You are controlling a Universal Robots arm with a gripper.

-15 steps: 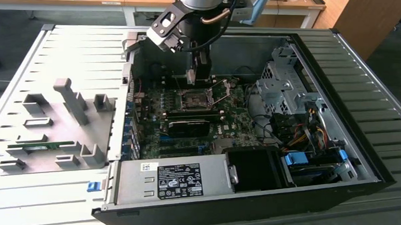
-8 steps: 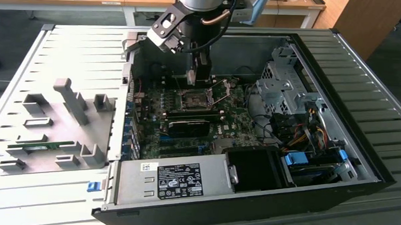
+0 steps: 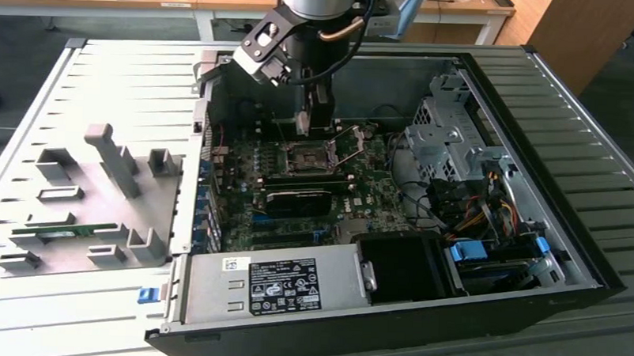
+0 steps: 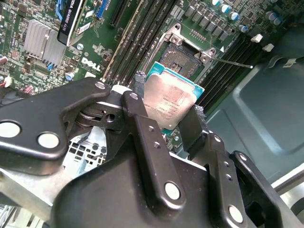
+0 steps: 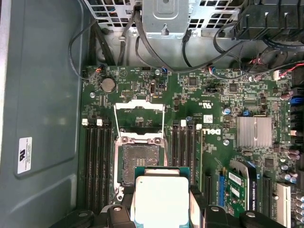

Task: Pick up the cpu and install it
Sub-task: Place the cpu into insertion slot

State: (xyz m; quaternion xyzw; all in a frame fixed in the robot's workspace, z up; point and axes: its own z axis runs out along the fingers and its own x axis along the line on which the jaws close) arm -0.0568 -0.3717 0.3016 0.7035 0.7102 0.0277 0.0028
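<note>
You have the cpu pinched by two opposite edges. Its silvery top faces the wrist cameras and a thin green border shows around it. The gripper has its jaws closed on the chip, with one of the fingers against each side.

The chip is held off the socket, not seated in it. In the first wrist view it overlaps one edge of the socket frame. The socket is open: its load plate is swung back on the far side from the chip, and the thin lever sticks out beside it.

Dark memory slots run along both sides of the socket. A finned heatsink sits past the slots on one side.

In the exterior view the arm reaches down into the open computer case, right above the socket. The power supply lies well apart from the socket, at the case's near edge. Outside the case, to the exterior view's left of the socket, a green memory stick rests on a grey fixture plate.
</note>
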